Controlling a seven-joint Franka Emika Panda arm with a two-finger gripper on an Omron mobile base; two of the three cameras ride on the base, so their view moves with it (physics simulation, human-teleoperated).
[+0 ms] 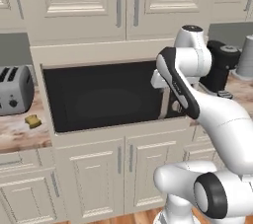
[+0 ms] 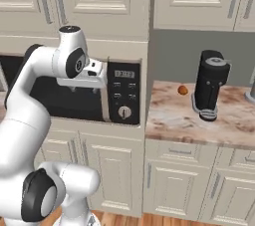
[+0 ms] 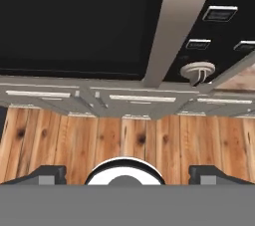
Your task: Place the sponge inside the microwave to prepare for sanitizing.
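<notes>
A: Where am I in the job?
B: The microwave [image 1: 104, 97] is shut, so I can't see its contents. My gripper [image 3: 124, 172] hangs before its handle [image 3: 172, 26], fingers [image 3: 47, 174] spread, empty. Next: open the door. The sponge [image 1: 33, 120] waits on the bench [image 1: 20, 136] by the toaster [image 1: 15, 90]
</notes>
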